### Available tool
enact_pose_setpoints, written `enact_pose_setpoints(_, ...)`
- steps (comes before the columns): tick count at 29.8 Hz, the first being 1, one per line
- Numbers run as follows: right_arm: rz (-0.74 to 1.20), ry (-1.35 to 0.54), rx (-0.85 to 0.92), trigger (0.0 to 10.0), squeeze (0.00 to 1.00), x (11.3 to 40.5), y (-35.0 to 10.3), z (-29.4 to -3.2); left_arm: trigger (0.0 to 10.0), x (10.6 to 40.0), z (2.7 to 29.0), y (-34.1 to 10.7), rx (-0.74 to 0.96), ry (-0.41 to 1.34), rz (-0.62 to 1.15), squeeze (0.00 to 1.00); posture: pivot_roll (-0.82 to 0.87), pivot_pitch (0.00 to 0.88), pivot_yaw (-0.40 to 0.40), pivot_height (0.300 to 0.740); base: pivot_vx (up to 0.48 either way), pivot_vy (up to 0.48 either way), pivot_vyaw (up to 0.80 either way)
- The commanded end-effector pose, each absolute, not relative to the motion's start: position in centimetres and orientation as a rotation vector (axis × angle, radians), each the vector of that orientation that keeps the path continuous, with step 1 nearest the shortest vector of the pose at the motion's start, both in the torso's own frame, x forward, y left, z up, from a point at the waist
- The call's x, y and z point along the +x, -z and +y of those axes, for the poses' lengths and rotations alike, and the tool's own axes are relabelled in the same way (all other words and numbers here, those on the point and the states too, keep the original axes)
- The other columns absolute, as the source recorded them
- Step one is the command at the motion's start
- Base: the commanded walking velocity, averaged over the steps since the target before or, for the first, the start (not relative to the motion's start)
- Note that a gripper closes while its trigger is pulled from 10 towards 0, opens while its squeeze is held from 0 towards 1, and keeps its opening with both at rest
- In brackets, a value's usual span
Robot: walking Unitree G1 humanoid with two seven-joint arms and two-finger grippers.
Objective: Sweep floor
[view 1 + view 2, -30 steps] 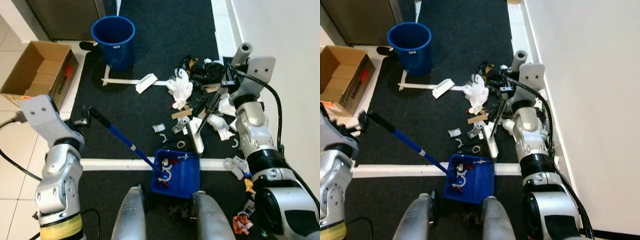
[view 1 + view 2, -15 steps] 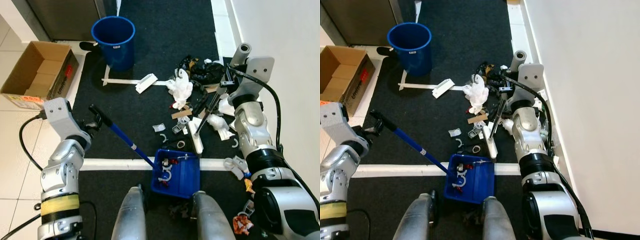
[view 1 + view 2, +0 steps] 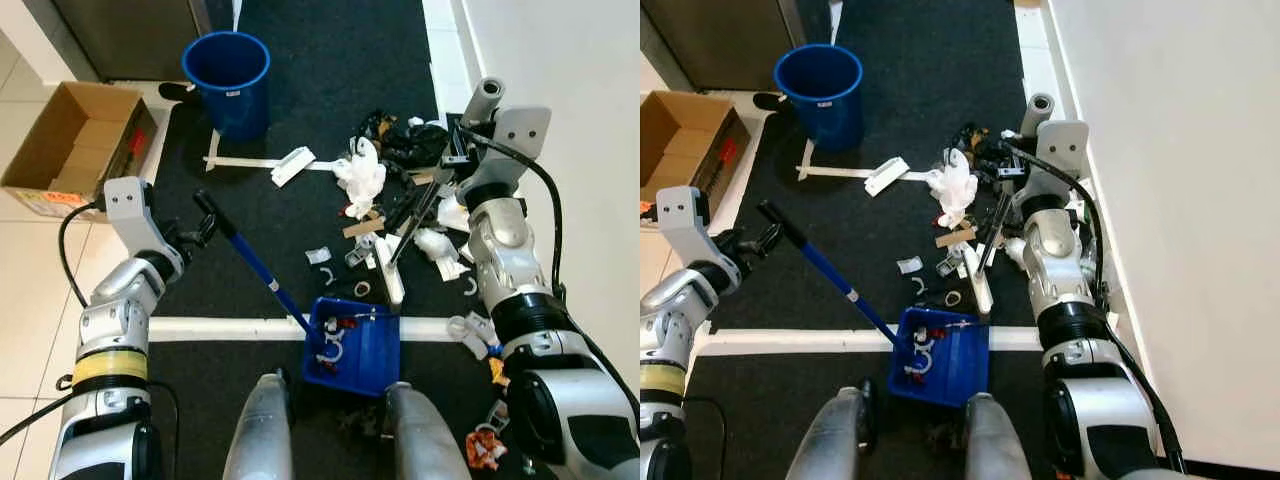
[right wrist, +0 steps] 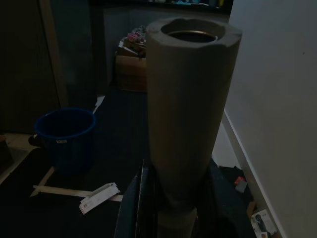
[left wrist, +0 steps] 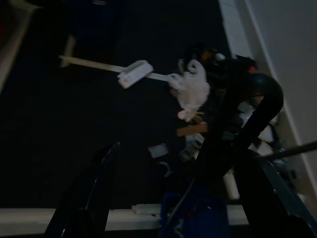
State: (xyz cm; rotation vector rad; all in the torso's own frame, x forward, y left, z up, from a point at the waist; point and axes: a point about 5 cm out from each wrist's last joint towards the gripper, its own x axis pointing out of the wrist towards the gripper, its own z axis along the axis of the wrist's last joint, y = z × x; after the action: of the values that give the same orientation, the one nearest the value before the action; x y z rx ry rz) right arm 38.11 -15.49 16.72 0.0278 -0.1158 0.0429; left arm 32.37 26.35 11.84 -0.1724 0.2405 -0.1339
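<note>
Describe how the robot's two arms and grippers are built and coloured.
Both arms are jointed silver metal segments with black bands and black cables looping alongside. The left arm wears a yellowish band. Each wrist carries a boxy grey housing. The left gripper and right gripper are black.

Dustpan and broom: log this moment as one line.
left claw open at dustpan handle | dustpan on floor, holding scraps | right claw shut on broom handle | litter pile unswept
</note>
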Motion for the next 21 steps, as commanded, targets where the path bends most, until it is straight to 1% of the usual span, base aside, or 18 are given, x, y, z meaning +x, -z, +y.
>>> enact_pose_setpoints(1, -0.162, -0.032, 0.019, 10.0, 0.00, 38.1, -17.5, -15.9, 10.0, 32.1, 26.2, -10.4, -0.131, 0.170, 0.318, 0.00, 0.01, 0.196, -0.045, 0.740, 0.000, 0.000, 0.00)
enact_pose_setpoints(2, -0.163, -0.029, 0.018, 10.0, 0.00, 38.1, -17.5, -16.0, 10.0, 32.2, 26.1, -10.4, -0.096, 0.183, 0.324, 0.00, 0.01, 0.196, -0.045, 0.740, 0.000, 0.000, 0.00)
enact_pose_setpoints(3, -0.163, -0.029, 0.018, 10.0, 0.00, 38.1, -17.5, -16.0, 10.0, 32.2, 26.1, -10.4, -0.096, 0.183, 0.324, 0.00, 0.01, 0.196, -0.045, 0.740, 0.000, 0.000, 0.00)
enact_pose_setpoints(4, -0.164, -0.027, 0.018, 10.0, 0.00, 38.1, -17.5, -16.1, 9.3, 32.3, 26.0, -10.3, -0.067, 0.190, 0.332, 0.00, 0.01, 0.196, -0.042, 0.740, 0.000, 0.000, 0.00)
enact_pose_setpoints(5, -0.165, -0.024, 0.017, 10.0, 0.00, 38.0, -17.5, -16.2, 4.7, 32.4, 26.0, -10.4, -0.056, 0.192, 0.331, 0.00, 0.00, 0.195, -0.039, 0.740, 0.000, 0.000, 0.00)
enact_pose_setpoints(6, -0.166, -0.023, 0.017, 10.0, 0.00, 38.0, -17.5, -16.3, 4.7, 32.5, 26.0, -10.4, -0.055, 0.195, 0.327, 0.00, 0.00, 0.195, -0.039, 0.740, 0.000, 0.000, 0.00)
enact_pose_setpoints(7, -0.167, -0.019, 0.017, 10.0, 0.00, 38.0, -17.6, -16.3, 3.5, 32.6, 26.0, -10.4, -0.039, 0.205, 0.328, 0.00, 0.00, 0.194, -0.039, 0.740, 0.000, 0.000, 0.00)
enact_pose_setpoints(8, -0.167, -0.017, 0.017, 10.0, 0.00, 38.0, -17.6, -16.4, 0.0, 32.8, 25.9, -10.4, -0.023, 0.217, 0.326, 0.00, 0.00, 0.195, -0.039, 0.740, 0.000, 0.000, 0.00)
enact_pose_setpoints(13, -0.167, -0.017, 0.018, 10.0, 0.00, 38.0, -17.6, -16.3, 0.0, 33.0, 25.8, -10.3, -0.003, 0.260, 0.330, 0.00, 0.00, 0.194, -0.040, 0.740, 0.000, 0.000, 0.00)
enact_pose_setpoints(21, -0.168, -0.017, 0.019, 10.0, 0.00, 38.1, -17.6, -16.3, 0.0, 33.1, 26.0, -10.4, -0.019, 0.289, 0.315, 0.00, 0.01, 0.194, -0.040, 0.740, 0.000, 0.000, 0.00)
